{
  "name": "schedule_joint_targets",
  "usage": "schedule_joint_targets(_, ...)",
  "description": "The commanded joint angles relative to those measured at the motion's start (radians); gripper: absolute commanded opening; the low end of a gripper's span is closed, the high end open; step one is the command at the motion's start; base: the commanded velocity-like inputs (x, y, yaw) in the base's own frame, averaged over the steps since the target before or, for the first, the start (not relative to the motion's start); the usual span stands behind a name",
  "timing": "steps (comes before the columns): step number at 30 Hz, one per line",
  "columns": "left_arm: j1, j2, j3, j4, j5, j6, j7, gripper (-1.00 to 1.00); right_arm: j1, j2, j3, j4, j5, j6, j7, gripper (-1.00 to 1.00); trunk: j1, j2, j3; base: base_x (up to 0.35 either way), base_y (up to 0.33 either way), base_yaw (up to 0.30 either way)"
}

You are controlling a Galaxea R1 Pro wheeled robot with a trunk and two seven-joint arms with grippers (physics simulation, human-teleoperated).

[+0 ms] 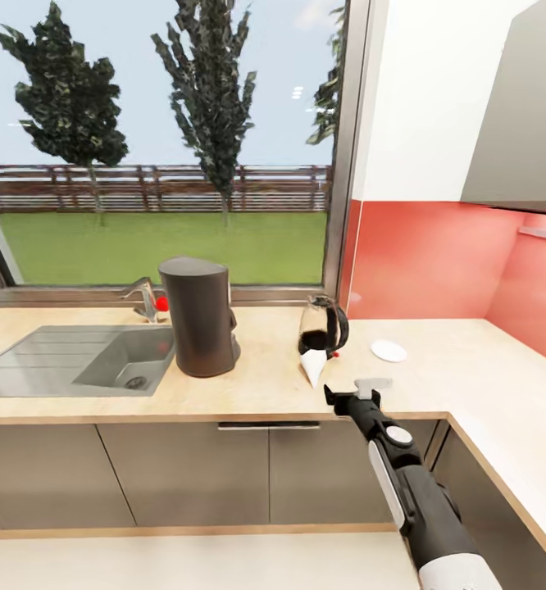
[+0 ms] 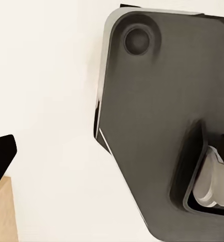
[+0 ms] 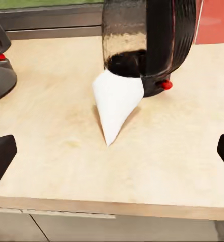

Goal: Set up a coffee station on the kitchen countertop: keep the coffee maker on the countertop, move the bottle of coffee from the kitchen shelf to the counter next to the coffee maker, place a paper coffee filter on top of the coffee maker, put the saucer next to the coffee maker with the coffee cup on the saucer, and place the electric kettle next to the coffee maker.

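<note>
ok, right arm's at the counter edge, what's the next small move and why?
Probably ease the right gripper forward toward the paper coffee filter: its jaws stand wide open and short of it, and the filter lies on the kitchen countertop against the electric kettle.

Electric kettle top cut off; base behind paper filter.

Bright even daylight from the window, soft faint shadows, renders slightly blurry w/ wide-angle stretch.

Matt dark coffee maker, clear glass kettle, white paper filter, light wood-grain countertop, glossy red backsplash.
</note>
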Motion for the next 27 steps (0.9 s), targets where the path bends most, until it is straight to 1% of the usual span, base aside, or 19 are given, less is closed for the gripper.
schedule_joint_targets(1,0.000,-0.001,0.002,-0.001,0.008,0.000,0.001,1.00,-0.005,-0.003,0.014,0.000,0.004,0.009,0.067,1.00,0.001,-0.002,-0.002,0.273,-0.126,0.000)
schedule_joint_targets(2,0.000,-0.001,0.002,-0.001,0.009,0.000,0.001,1.00,-0.006,-0.003,0.018,0.001,0.005,0.010,0.088,1.00,0.001,-0.002,-0.002,0.275,-0.128,0.000)
schedule_joint_targets(4,0.000,0.000,0.002,-0.001,0.009,0.000,0.001,1.00,-0.008,-0.006,0.027,0.002,0.014,0.012,0.152,1.00,0.001,-0.002,-0.002,0.278,-0.131,0.000)
schedule_joint_targets(6,0.000,0.001,0.002,-0.001,0.009,0.000,0.001,1.00,-0.009,-0.007,0.031,0.003,0.025,0.012,0.174,1.00,0.001,-0.002,-0.002,0.280,-0.133,0.000)
schedule_joint_targets(8,0.000,0.002,0.002,0.001,0.009,0.001,0.001,1.00,-0.010,-0.007,0.034,0.003,0.047,0.013,0.190,1.00,0.001,-0.002,-0.002,0.282,-0.140,0.000)
schedule_joint_targets(10,0.001,0.002,0.001,0.004,0.009,0.001,0.001,1.00,-0.010,-0.009,0.035,0.005,0.061,0.013,0.197,1.00,0.001,-0.002,-0.002,0.282,-0.137,0.000)
schedule_joint_targets(14,0.002,0.002,0.002,0.007,0.010,0.000,0.003,1.00,-0.010,-0.007,0.058,0.027,0.084,0.035,0.220,1.00,0.001,-0.002,-0.002,0.000,0.000,0.000)
schedule_joint_targets(16,0.002,0.002,0.002,0.008,0.010,-0.001,0.003,1.00,-0.010,-0.005,0.068,0.027,0.095,0.030,0.227,1.00,0.001,-0.002,-0.002,0.000,0.000,0.000)
schedule_joint_targets(20,0.002,0.003,0.003,0.008,0.011,0.001,0.002,1.00,-0.010,-0.008,0.045,0.005,0.072,0.017,0.205,1.00,0.001,-0.002,-0.002,0.000,0.000,0.000)
schedule_joint_targets(23,0.002,0.002,0.003,0.007,0.012,0.002,0.003,1.00,-0.010,-0.009,0.028,0.000,0.055,0.034,0.188,1.00,0.001,-0.002,-0.002,0.000,0.000,0.000)
schedule_joint_targets(25,0.002,0.002,0.003,0.007,0.012,0.003,0.003,1.00,-0.010,-0.009,0.027,0.001,0.045,0.046,0.183,1.00,0.001,-0.002,-0.002,0.099,0.000,0.000)
schedule_joint_targets(27,0.002,0.002,0.003,0.007,0.012,0.003,0.004,1.00,-0.010,-0.010,0.026,0.001,0.046,0.057,0.183,1.00,0.001,-0.002,-0.002,0.212,0.000,0.000)
